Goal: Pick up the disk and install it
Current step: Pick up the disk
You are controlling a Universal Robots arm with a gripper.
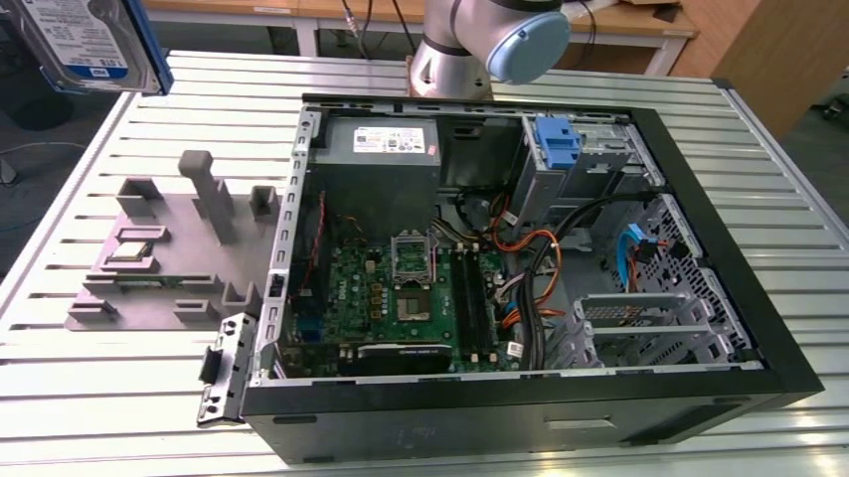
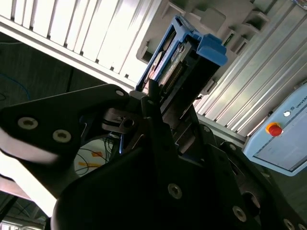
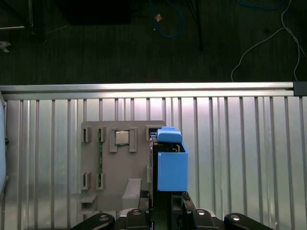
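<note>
While my gripper (image 2: 156, 108) is clamped on one end of the disk (image 1: 86, 40), I judge the pick-up step complete and the install step not yet begun. In the exterior view the disk hangs in the air at that view's left, raised off the tabletop (image 1: 119, 417) and well apart from the open computer case (image 1: 782, 328). In the first wrist view it is carried edge-on, with the grey fixture (image 3: 120, 167) below it.

As I judge it, installation calls for carrying the disk across to the case and squaring its rails to the empty bare-metal drive cage, at the case's near right in the exterior view.

Materials:
- Disk: flat, rigid rectangular metal body with a blue-and-white label and moulded blue plastic rails.
- Tabletop: ribbed aluminium slats.
- Case: black sheet-metal walls.
- Cables (image 1: 531, 268): loose orange and black leads beside the cage, a likely snag point.
</note>
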